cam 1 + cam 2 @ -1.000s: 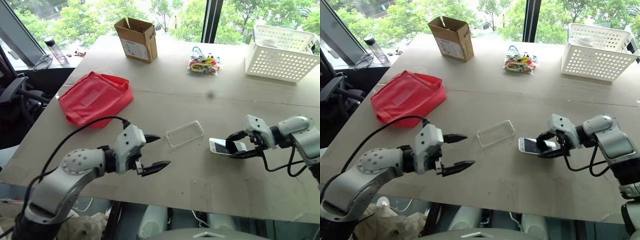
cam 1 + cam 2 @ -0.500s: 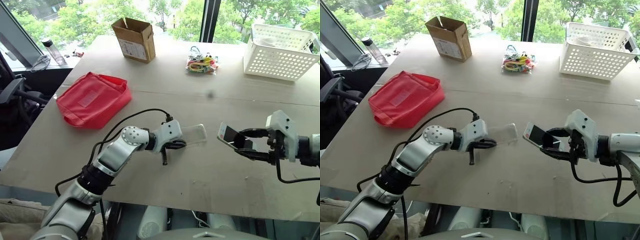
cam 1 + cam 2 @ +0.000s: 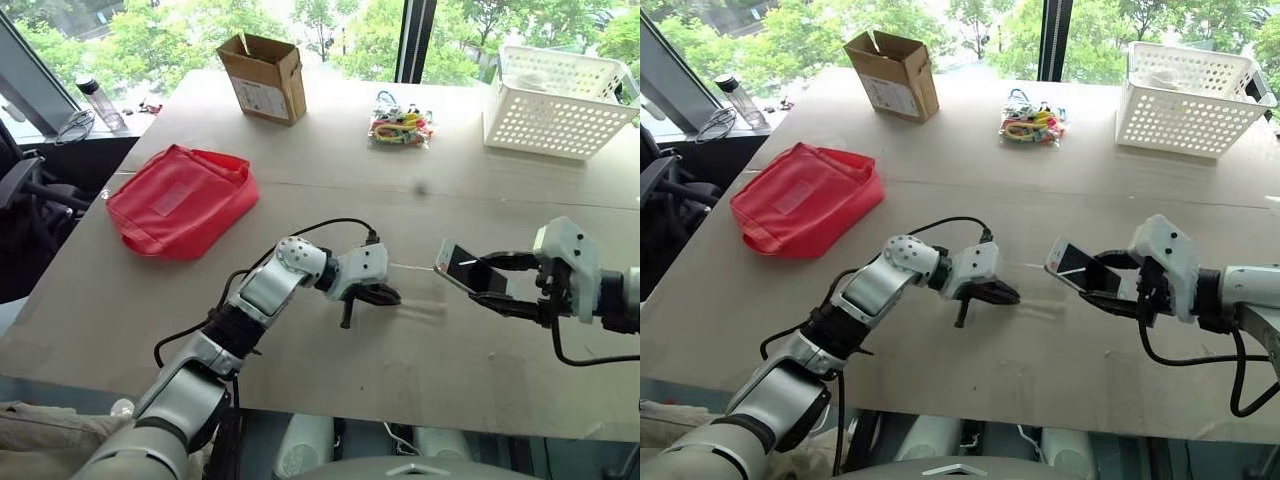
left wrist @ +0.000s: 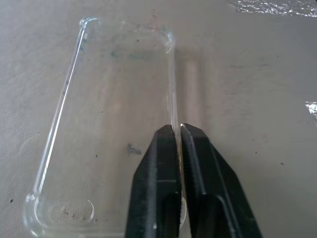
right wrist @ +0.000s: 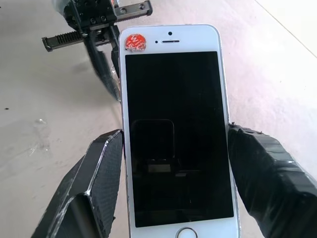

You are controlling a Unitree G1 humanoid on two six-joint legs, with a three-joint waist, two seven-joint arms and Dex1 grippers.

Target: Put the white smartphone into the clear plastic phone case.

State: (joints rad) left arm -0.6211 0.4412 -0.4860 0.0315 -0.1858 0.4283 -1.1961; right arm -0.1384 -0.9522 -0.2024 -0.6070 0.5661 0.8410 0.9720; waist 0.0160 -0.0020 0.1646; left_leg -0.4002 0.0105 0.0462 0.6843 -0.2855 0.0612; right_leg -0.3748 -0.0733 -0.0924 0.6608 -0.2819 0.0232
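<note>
The left gripper point(image 4: 176, 130) is closed on one long rim of the clear plastic phone case point(image 4: 114, 124), its two fingers pinching the thin edge just above the table point(image 3: 400, 360). The right gripper point(image 5: 173, 168) clamps the white smartphone point(image 5: 176, 134) by its long sides, screen facing the wrist camera, raised off the table and tilted, near the case. An orange sticker point(image 5: 134, 42) sits by the earpiece. Farther back lie a red pouch point(image 3: 180, 198), a cardboard box point(image 3: 263, 76), coloured clips point(image 3: 398, 128) and a white basket point(image 3: 560, 88).
</note>
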